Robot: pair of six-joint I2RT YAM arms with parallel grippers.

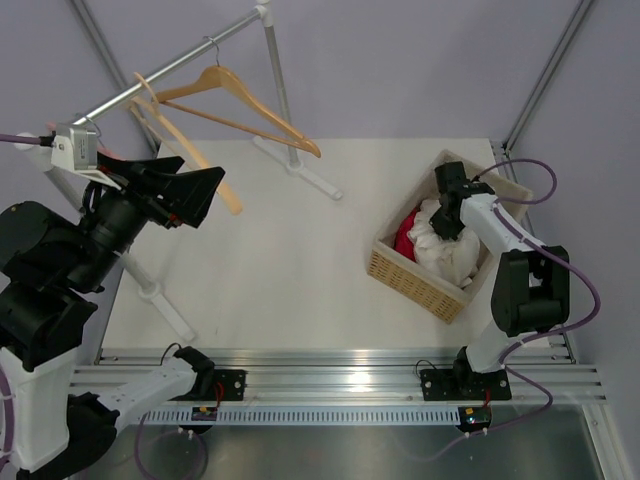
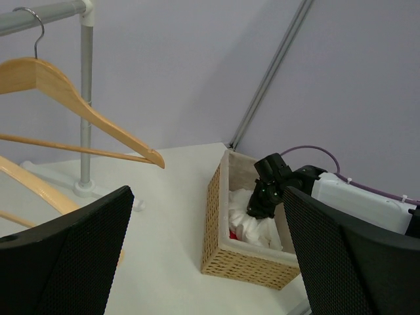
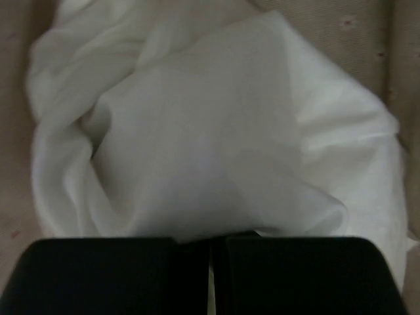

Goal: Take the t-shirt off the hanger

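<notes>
**Top ext. view.** Shows t-shirt as a white bundle inside wicker basket at 3 o'clock on surface, touching red cloth at its 9 o'clock. Places R tool nose-down on the bundle. Places L tool raised at 9–10 o'clock, just beside bare wooden hanger. Second hanger, also bare, on same rail toward 11 o'clock.

**L wrist view.** Settles what top view leaves unclear: L tool released, fingers spread wide, nothing between. Also catches hanger, second hanger, basket and t-shirt side-on.

**R wrist view.** Only view w/ R tool tips: clenched, pads meeting but for a hairline slit, t-shirt folds directly ahead. Cannot tell whether fabric is pinched.
</notes>
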